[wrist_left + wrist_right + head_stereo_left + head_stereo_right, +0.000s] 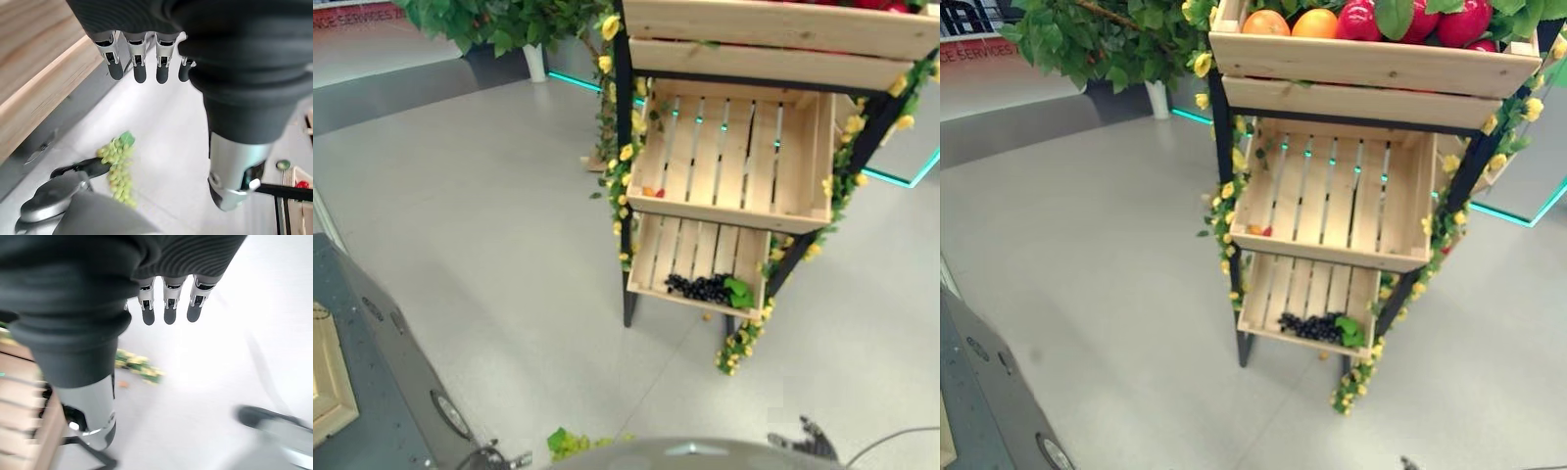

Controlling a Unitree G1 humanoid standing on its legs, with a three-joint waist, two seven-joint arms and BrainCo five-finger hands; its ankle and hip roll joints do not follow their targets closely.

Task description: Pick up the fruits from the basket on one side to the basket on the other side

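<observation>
A wooden stand holds three slatted crates. The top crate [1371,61] carries oranges [1315,22] and red apples [1361,18]. The middle crate [734,157] has only a small orange and red bit in its left corner. Black grapes [698,287] with a green leaf lie in the bottom crate [656,257]. A bunch of green grapes [117,164] lies on the floor close in front of me, also seen as the green grapes [566,443]. My left hand [139,68] hangs above the floor, open and holding nothing. My right hand [169,308] hangs the same way, open, away from the stand.
Yellow flower garlands [741,343] trail down the stand's dark posts to the floor. A dark grey counter [382,372] with a wooden frame [328,382] stands at my left. A leafy potted plant [499,24] is at the back.
</observation>
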